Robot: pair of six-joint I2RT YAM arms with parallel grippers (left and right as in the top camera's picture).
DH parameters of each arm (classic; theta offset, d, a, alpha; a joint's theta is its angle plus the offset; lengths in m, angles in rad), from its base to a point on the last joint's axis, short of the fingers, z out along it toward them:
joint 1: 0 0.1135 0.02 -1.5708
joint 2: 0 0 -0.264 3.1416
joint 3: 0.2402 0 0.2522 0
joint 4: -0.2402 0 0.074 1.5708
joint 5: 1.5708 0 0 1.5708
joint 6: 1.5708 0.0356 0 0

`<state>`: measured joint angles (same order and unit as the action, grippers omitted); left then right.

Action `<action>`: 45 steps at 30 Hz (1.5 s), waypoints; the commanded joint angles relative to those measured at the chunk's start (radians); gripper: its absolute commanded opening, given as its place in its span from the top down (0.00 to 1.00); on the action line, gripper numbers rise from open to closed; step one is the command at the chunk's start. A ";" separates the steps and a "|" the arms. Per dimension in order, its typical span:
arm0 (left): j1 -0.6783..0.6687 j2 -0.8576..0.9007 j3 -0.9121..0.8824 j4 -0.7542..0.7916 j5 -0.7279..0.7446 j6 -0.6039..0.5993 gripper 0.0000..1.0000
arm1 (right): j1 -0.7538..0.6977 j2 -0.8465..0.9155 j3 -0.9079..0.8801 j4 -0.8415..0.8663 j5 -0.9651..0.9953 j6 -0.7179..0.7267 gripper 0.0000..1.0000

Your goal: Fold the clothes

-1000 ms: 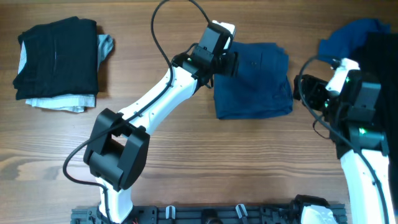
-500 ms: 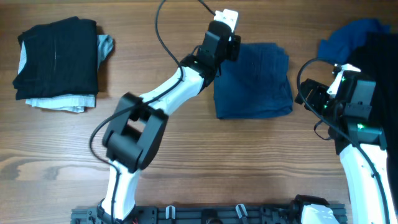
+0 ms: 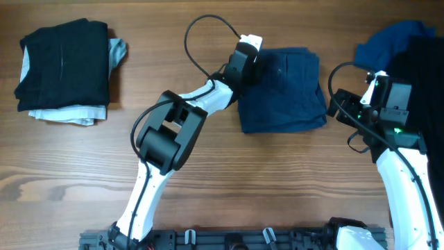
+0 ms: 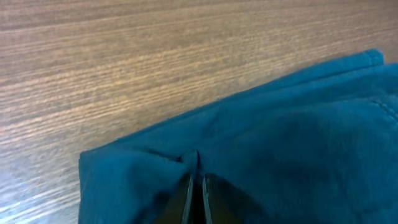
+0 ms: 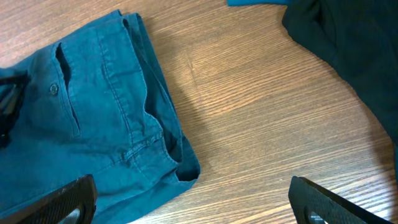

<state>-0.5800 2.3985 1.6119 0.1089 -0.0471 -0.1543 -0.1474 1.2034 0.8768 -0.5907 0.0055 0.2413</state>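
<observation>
Dark blue shorts (image 3: 284,94) lie folded on the wooden table, mid-back. My left gripper (image 3: 255,68) is at their upper left edge. In the left wrist view its jaws (image 4: 196,171) are shut, with a small ridge of the blue fabric (image 4: 280,137) pinched at the tips. My right gripper (image 3: 350,104) hovers just right of the shorts. It stands wide open (image 5: 193,205) over bare wood, holding nothing. The shorts' waistband, button and pocket (image 5: 81,106) show in the right wrist view.
A folded stack of black and pale grey clothes (image 3: 66,69) sits at the far left. A loose pile of brighter blue and black clothes (image 3: 409,48) lies at the right edge, close behind the right arm. Black cloth (image 5: 348,43) fills the right wrist view's upper right.
My left gripper has shut on the shorts' edge, and the left arm's elbow has swung in toward the shorts. The right gripper has stayed open and barely moved.
</observation>
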 commanded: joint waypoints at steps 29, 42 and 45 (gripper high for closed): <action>0.040 -0.582 0.016 -0.863 0.151 0.103 0.23 | -0.004 0.013 0.002 0.002 0.024 0.004 0.00; 0.055 -0.236 0.016 -0.625 0.027 0.124 0.75 | -0.004 0.013 0.002 0.003 0.024 0.004 0.00; 0.051 -0.216 0.015 -0.695 0.027 0.121 0.75 | -0.004 0.013 0.002 0.002 0.024 0.004 0.00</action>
<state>-0.5327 2.1677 1.6276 -0.5453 -0.0036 -0.0456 -0.1474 1.2118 0.8768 -0.5907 0.0055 0.2413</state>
